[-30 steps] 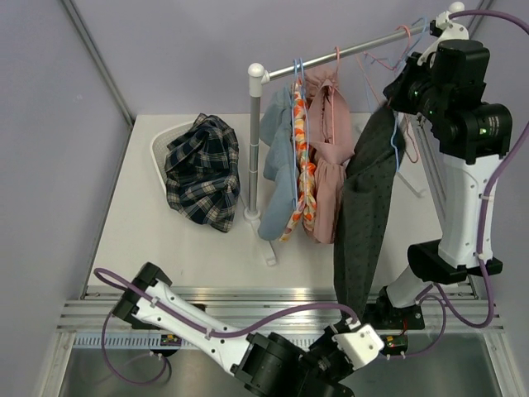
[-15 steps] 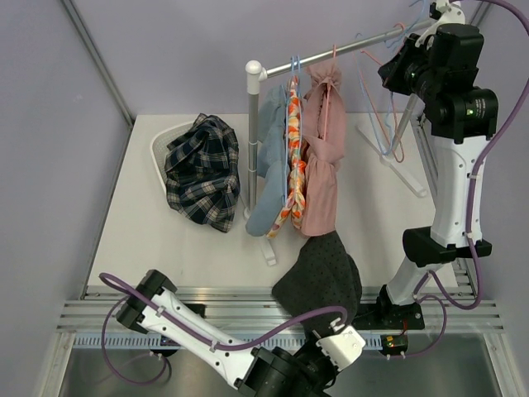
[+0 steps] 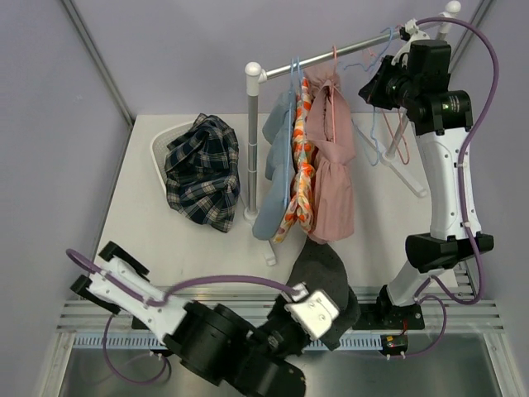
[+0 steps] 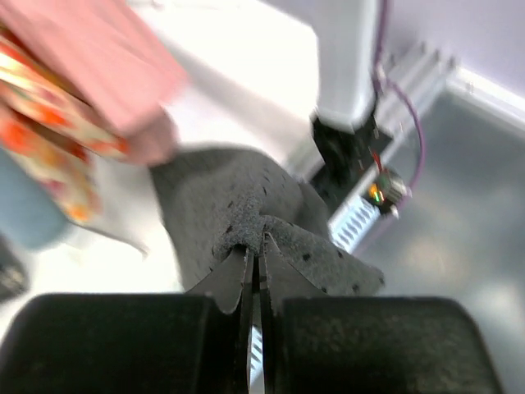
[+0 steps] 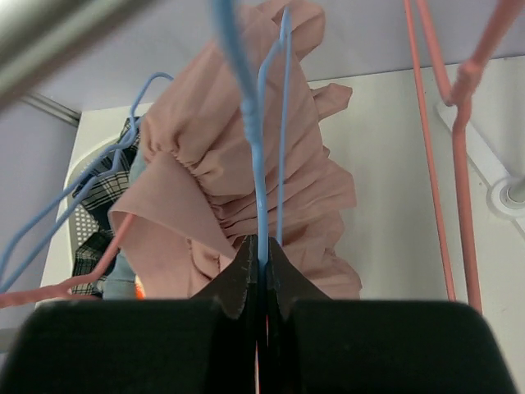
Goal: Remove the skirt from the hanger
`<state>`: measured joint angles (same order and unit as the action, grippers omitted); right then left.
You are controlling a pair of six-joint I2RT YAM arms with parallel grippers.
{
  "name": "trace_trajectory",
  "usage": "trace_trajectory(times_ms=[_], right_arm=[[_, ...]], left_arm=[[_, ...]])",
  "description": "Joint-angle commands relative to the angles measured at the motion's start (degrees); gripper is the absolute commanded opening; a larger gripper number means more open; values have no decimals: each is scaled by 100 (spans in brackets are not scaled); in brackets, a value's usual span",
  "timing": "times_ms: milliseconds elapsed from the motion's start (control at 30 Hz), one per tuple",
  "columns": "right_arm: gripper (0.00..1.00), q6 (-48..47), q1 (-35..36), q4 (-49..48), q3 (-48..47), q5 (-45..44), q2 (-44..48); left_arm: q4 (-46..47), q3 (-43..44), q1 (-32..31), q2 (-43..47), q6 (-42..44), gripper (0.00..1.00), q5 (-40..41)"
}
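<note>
The left gripper (image 4: 256, 246) was closed tight, its two fingers pinching a raised fold of the dark dotted skirt (image 4: 238, 205). The rest of the cloth hung in the air from the fingertips, over the near edge of the table (image 3: 165, 240). Beyond the gripper and above the cloth hung a pink garment (image 4: 98, 57); the skirt hung under its hem, and whether the two touched could not be told from the blurred wrist view.

The right gripper (image 5: 261, 246) was also closed, clamped on the wire of a blue hanger (image 5: 248, 123) that ran straight up from its fingers. A red hanger (image 5: 435, 164) hung to the right of that gripper, apart from it. No dark cloth showed on the blue wire, so the skirt seemed to be off the hanger already, and the step in hand looked like the tail of the pull-off.

The next move probably called for the left gripper to keep lifting the skirt. The right one would then need to let the bare hanger settle on the rail (image 3: 331, 56) without swinging into the clothes beside it.

The left arm was folded low across the near edge, its wrist turned in toward the table. The right arm stood nearly upright, its wrist bent over at rail height.
</note>
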<state>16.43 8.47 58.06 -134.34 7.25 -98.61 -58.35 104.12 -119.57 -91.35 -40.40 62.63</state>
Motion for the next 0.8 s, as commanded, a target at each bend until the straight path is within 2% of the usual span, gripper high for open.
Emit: trace_trajectory(times_ms=[0,33,67,100,167,200,267,300,333,367,400,433,500,533,600,667,767], right_arm=[[0,-26,-12,-506,741,154,701],[0,-8,-12,-567,900,163,772],[0,-16,-3,-612,1153,154,834],[0,1,-12,-638,1269,128,956],[2,1,-12,-717,1593,93,1080],[17,1,-12,-735,1682,75,1194],[55,1,-12,-735,1885,58,1291],[66,1,-12,-726,1946,32,1413],[76,-16,-12,-718,2017,5,1484],[80,-17,-12,-717,2157,-21,1554],[94,-17,-12,-717,2219,-91,1712],[99,-17,-12,-709,2272,-118,1774],[100,-25,-12,-700,2377,-197,1941],[99,1,-12,-700,2421,-189,1994],[100,18,-12,-700,2465,-145,2135],[99,54,-12,-691,2483,-83,2214],[99,80,-12,-621,2501,-13,2363]], left_arm=[[173,601,-647,1037,1546,0,1267],[383,601,-586,1188,1953,0,1382],[1012,592,-437,1364,2436,0,1479],[1358,549,-357,1513,3398,0,1602],[2560,435,-16,1979,4465,0,1910],[3627,156,125,2346,5576,0,1902],[4565,-83,617,2682,6584,0,1893],[4830,-189,810,2875,7111,0,1824],[4946,-233,1239,3199,7160,0,1571],[4947,-216,1460,3368,7160,0,1455],[4947,-199,1654,3483,7230,0,1280],[4982,-146,1813,3571,7326,0,1217],[5174,-128,1999,3703,7868,0,1181],[5567,-189,2025,3703,8125,0,1199],[6069,-268,2095,3555,9126,0,1408],[6625,-426,2551,3467,9611,0,1427],[5706,-401,3499,3309,9071,0,1182]])
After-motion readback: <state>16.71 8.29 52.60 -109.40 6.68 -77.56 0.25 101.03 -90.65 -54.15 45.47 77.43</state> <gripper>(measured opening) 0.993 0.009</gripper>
